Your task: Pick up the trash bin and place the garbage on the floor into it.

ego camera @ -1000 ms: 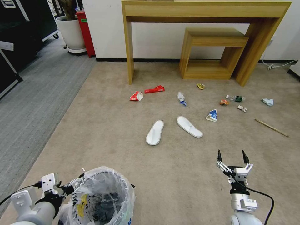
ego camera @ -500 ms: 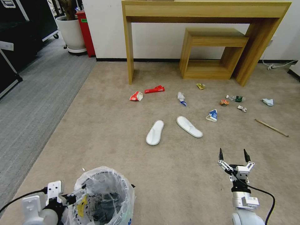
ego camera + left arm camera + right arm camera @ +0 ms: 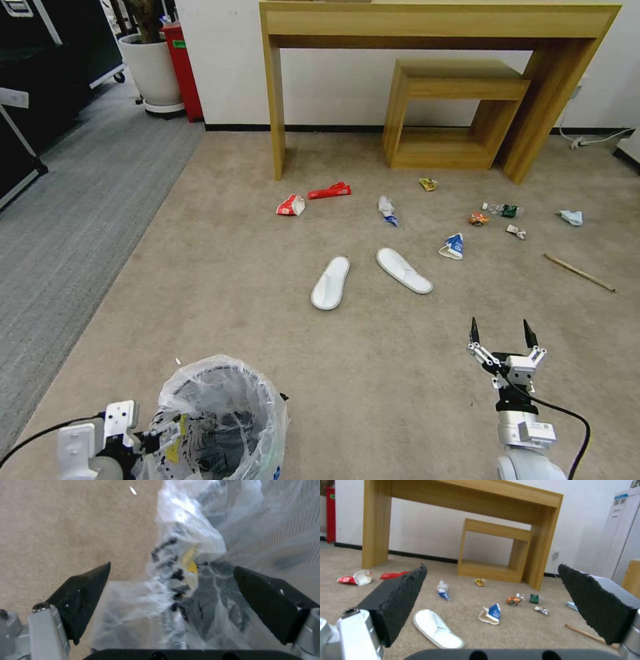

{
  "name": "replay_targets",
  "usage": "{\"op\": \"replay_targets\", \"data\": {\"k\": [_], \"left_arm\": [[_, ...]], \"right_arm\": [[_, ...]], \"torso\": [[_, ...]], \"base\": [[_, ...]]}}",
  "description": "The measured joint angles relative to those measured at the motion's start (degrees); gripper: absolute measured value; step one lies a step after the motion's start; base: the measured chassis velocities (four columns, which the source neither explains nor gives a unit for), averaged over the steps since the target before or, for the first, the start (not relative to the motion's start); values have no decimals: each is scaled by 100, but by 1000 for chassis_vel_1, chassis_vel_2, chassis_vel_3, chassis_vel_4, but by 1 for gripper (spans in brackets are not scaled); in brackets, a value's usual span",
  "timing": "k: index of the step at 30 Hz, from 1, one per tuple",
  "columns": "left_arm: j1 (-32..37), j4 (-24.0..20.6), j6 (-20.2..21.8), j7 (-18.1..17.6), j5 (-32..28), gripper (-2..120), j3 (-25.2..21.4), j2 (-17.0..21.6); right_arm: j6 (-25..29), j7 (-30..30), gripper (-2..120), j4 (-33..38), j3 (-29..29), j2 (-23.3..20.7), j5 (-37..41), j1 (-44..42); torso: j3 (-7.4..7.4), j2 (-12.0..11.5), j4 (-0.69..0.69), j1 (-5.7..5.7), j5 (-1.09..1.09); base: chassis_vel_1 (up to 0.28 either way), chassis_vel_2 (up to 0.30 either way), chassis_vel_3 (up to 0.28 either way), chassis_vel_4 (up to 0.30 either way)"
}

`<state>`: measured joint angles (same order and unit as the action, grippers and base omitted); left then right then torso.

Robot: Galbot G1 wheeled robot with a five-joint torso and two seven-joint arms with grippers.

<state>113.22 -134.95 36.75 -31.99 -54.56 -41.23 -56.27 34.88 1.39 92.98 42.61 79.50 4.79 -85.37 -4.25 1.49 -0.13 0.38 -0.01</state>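
Trash bin (image 3: 223, 417) unmoved, left tool (image 3: 171, 590) drawn back, spread wide astride its rim, right tool (image 3: 504, 330) open, empty.

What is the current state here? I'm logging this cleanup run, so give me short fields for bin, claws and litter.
bin: trash bin, bag-lined, upright on the floor, near left
left claw: left claw open, straddling the bin's rim
right claw: right claw open, held above the carpet, holding nothing
litter: two slippers, wrappers, wooden stick lie scattered ahead
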Motion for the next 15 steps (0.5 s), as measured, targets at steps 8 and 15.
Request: {"op": "replay_targets", "data": {"k": [8, 15], "left_arm": [[-201, 274, -26, 2, -32, 98, 136, 208], [-475, 636, -33, 7, -138, 98, 400, 367]], "right_arm": [[6, 0, 100, 49, 40, 16, -12, -22], [18, 0, 100, 61, 39, 80, -73, -46]], "torso": [[0, 0, 0, 0, 0], [0, 0, 0, 0, 1]], "base": [[0, 0, 0, 0], [0, 0, 0, 0]]}}
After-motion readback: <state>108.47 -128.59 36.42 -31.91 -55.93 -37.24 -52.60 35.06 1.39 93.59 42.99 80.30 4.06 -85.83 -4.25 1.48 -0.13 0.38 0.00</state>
